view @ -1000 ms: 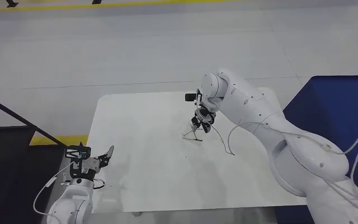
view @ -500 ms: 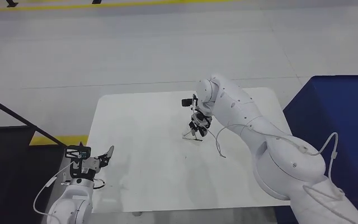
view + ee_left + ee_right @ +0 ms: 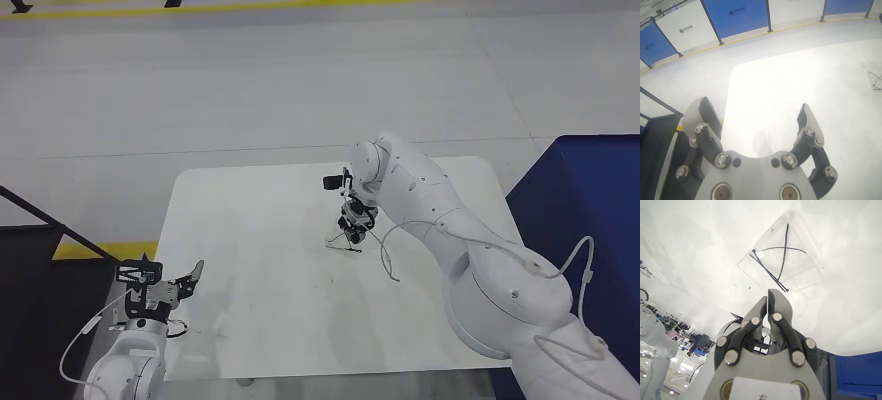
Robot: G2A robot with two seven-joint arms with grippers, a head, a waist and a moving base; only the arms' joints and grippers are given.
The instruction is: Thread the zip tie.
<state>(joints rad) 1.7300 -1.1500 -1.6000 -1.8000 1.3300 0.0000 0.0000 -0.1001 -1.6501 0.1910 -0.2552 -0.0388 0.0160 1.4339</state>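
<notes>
On the table's far half, black zip ties are lying loose in a shallow clear tray, at least 2 of them crossing one another, each flat and unlooped. One tie's head is sitting at the tray's edge, right at the rim nearest the right gripper. That gripper is hanging just beside this head, its fingers pressed almost together with only a thin slit between them and nothing visibly caught there; whether a tip is touching the tie or the tray rim, I cannot tell. The left gripper is waiting well apart, over the table's near left corner, with its fingers spread wide and holding nothing.

Judging by this, the threading itself is not yet begun: no tie is lifted, and no tail is passing through a head. Everything is left to do, namely getting 1 tie out of the tray, steadying it, and feeding its pointed end through its own head.
</notes>
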